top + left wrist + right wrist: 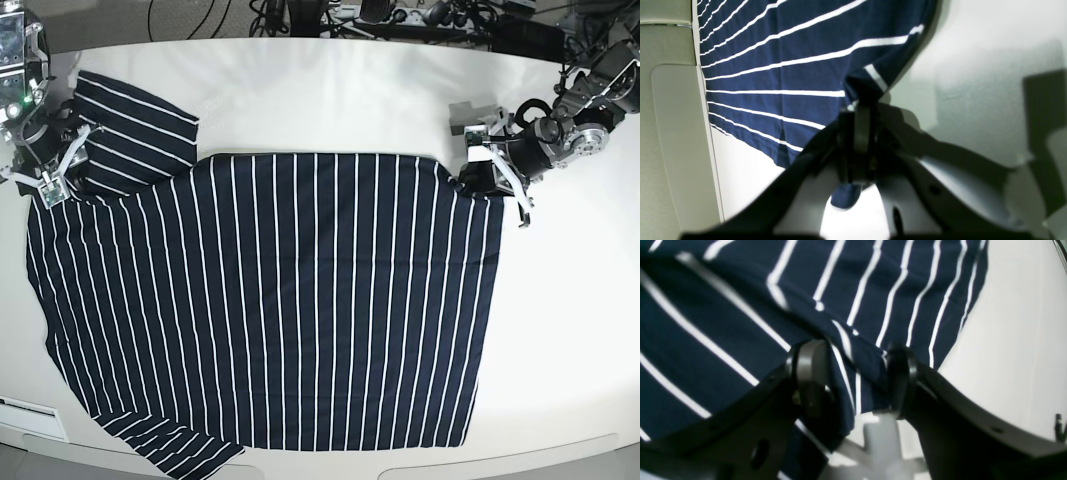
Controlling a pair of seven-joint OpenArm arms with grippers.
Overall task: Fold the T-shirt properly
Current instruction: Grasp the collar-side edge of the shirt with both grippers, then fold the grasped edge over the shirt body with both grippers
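A broad white surface [330, 110] with a rounded front edge fills most of the base view. Behind its far edge a tangle of dark cables [300, 15] lies along a darker strip. A small white label [35, 418] sits at the surface's near left edge, and a small grey shadow falls on it toward the right.

No lettering legible anywhere from here (the T-shirt [270, 300] shows only stripes); any small print is perhaps too blurred.
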